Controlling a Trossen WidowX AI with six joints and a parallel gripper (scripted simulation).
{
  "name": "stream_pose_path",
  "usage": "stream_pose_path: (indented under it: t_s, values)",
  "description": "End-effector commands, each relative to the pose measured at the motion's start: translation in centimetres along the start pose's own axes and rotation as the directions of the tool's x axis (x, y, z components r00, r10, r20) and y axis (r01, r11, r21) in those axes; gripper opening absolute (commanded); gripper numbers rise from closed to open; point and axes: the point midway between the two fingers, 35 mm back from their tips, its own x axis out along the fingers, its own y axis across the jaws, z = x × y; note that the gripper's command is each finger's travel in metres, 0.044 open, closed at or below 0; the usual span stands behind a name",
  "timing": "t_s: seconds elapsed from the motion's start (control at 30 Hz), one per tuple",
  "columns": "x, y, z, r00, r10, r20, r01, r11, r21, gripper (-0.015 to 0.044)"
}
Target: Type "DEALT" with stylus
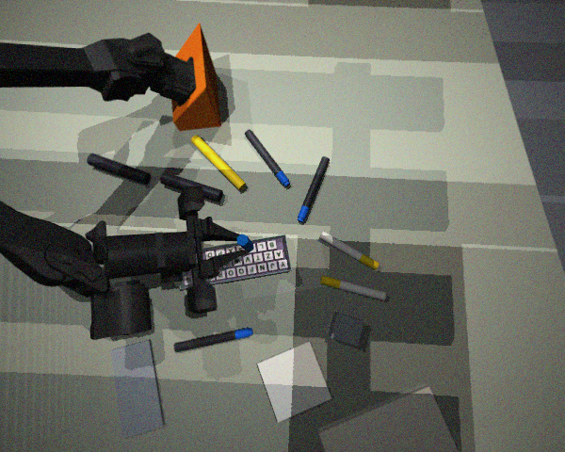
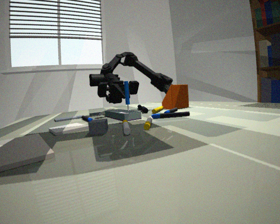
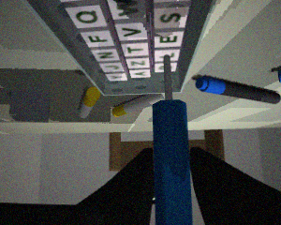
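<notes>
Jaws closed around the blue handle of the stylus point(image 1: 244, 242) point(image 2: 127, 92) point(image 3: 172, 159), I have it standing nearly upright over the keyboard point(image 1: 286, 255) point(image 2: 133, 116) point(image 3: 140, 88), which lies well in from the right-hand edge of the bench point(image 1: 507, 340) point(image 2: 183, 180) point(image 3: 244, 52) as seen from above. From the wrist view the metal tip point(image 3: 167, 70) point(image 2: 128, 107) shows across the L key point(image 3: 172, 53), with E point(image 3: 168, 37) on one side and B, mostly hidden, on the other, so I judge L to be the letter in hand. Whether the tip touches the key I cannot tell, and foreshortening could fool me about which key is really beneath it. I'd want the tip centred on the keycap before committing, then a straight push down, driven by the arm with the wrist angle held steady, since a slanted push could skid onto a neighbour or twist the handle in my grasp. I'd press until the key plainly gives, lift straight up past the caps, and only then travel across to T point(image 3: 140, 49), keeping the squeeze firm throughout
</notes>
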Motion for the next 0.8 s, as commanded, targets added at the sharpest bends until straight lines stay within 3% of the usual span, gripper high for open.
stream_pose_path:
  t_s: [0.0,0.77]
  values:
    - [0.28,-0.04,0.24,1.0,-0.003,-0.003,0.003,1.0,-0.005,0.0081]
    - [0.7,-0.04,0.98,1.0,-0.003,-0.002,0.003,1.0,-0.005,0.0081]
